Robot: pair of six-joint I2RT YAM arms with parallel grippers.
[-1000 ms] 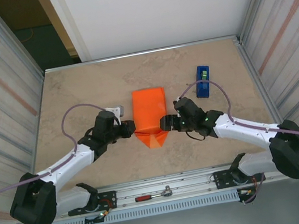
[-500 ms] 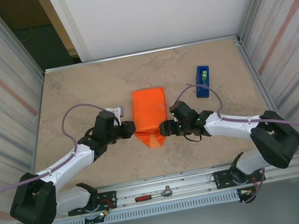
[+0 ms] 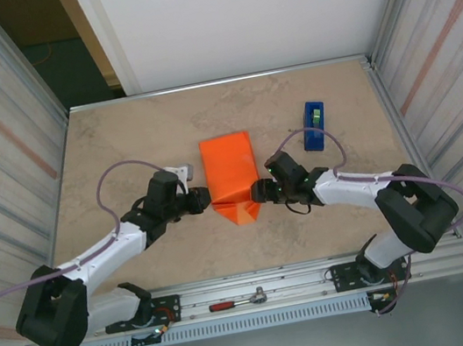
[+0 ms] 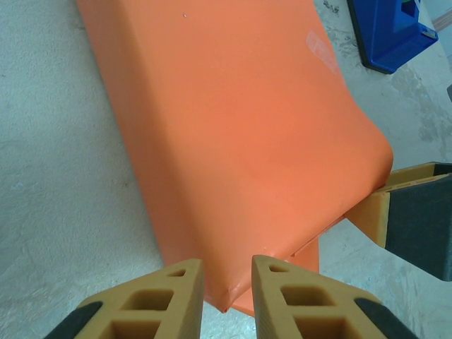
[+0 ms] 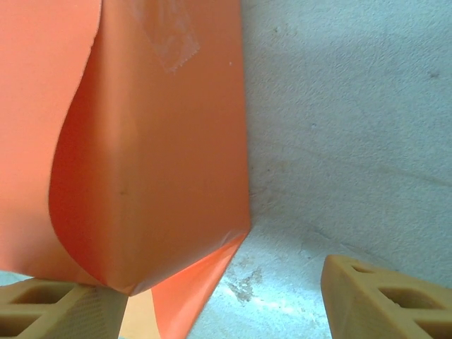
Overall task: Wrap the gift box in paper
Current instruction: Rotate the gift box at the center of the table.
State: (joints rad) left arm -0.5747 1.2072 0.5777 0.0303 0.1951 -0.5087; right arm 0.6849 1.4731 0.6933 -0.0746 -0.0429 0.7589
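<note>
Overhead: we see the whole gift box [image 3: 229,169] in its orange paper [image 3: 240,211], lying mid-table [image 3: 119,138]. The left claw [image 3: 204,200] and right claw [image 3: 257,193] sit at its near corners, and a blue tape dispenser [image 3: 314,125] stands well apart at the far right.
Left wrist: this view adds a strip of clear tape [image 4: 321,49] on the paper's top face, and one right-claw finger [image 4: 417,219] touching the near corner.
Right wrist: here a loose flap bulges off the box's side (the overhead flattens this out).
Hidden: the box itself is entirely under paper, and both wrist views cut off its far end.
Axis: the long side runs far to near, slightly tilted. The far end is square and the near end is folded to a point facing the arm bases.
Left claw: the fingers are nearly together with the folded corner in the gap. We cannot tell whether they pinch it.
Right claw: it is released, fingers wide, one against the paper and the other over bare table.
</note>
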